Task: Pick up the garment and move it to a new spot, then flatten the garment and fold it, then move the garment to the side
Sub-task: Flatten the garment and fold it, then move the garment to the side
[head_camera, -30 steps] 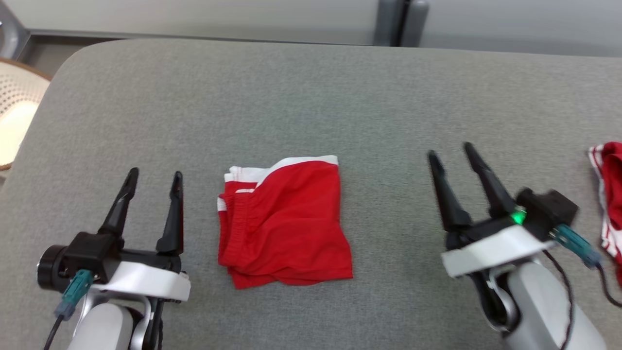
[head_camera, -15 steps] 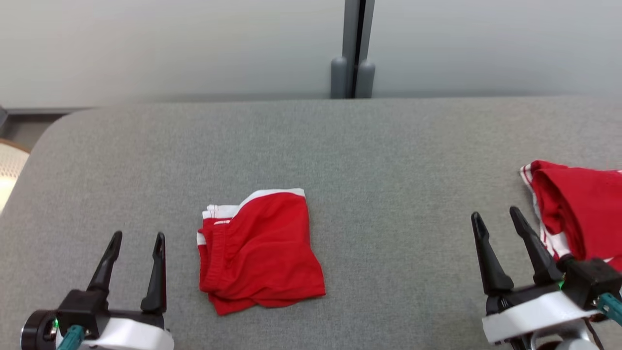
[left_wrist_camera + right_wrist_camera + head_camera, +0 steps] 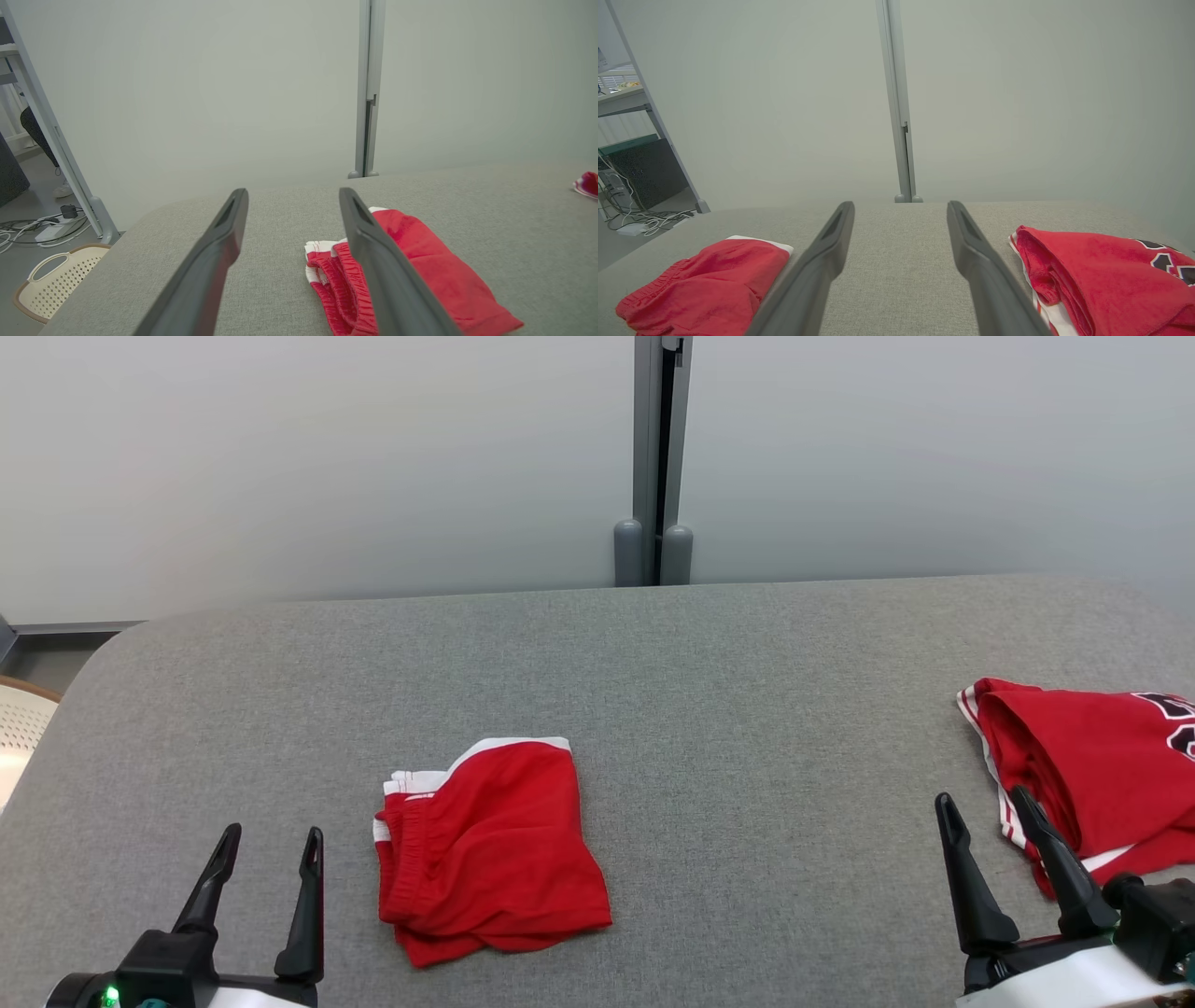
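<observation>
Shorts [image 3: 490, 849], red and folded, lie left of centre on the grey table [image 3: 653, 663], apparently finished; the left gripper [image 3: 274, 833] at lower left and right gripper [image 3: 982, 797] at lower right hover, jaws apart and empty, beside a rumpled jersey [image 3: 1083, 784] at right edge, likely next

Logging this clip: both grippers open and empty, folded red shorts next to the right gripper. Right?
No. The head view shows the folded red shorts next to the left gripper; the right gripper sits by the red jersey. Both are open and empty.
</observation>
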